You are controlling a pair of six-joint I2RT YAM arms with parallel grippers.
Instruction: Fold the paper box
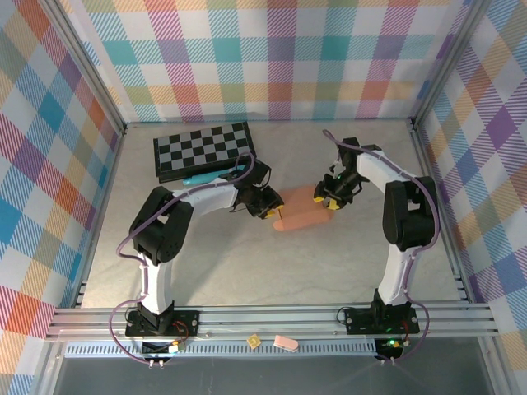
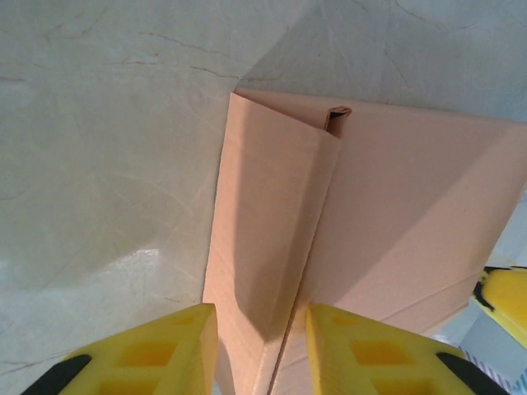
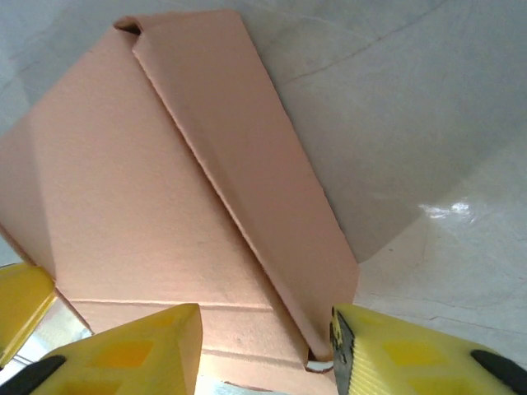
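Salmon-orange paper box (image 1: 300,211) lies low on the grey table (image 1: 247,271) just right of centre in the top view, partly folded. Its long axis runs from about 8 o'clock to 2 o'clock, with one arm at each end. The left gripper (image 1: 268,206) is at the 8 o'clock end and the right gripper (image 1: 329,200) at the 2 o'clock end. A black-and-grey chequered board (image 1: 204,148) lies at 10 o'clock from the box, well apart from it. In the left wrist view the left gripper (image 2: 262,319) stands astride a raised, folded-over side wall. That wall runs from 6 o'clock up to 12 o'clock and ends in a small open corner, and the flat panel spreads toward 3 o'clock. In the right wrist view the right gripper (image 3: 265,319) straddles a matching wall that slants from 11 o'clock to 5 o'clock, its near end touching the right-hand finger. Both pairs of jaws stand partly apart with cardboard between them, and I cannot tell whether either pinches the wall or merely flanks it.
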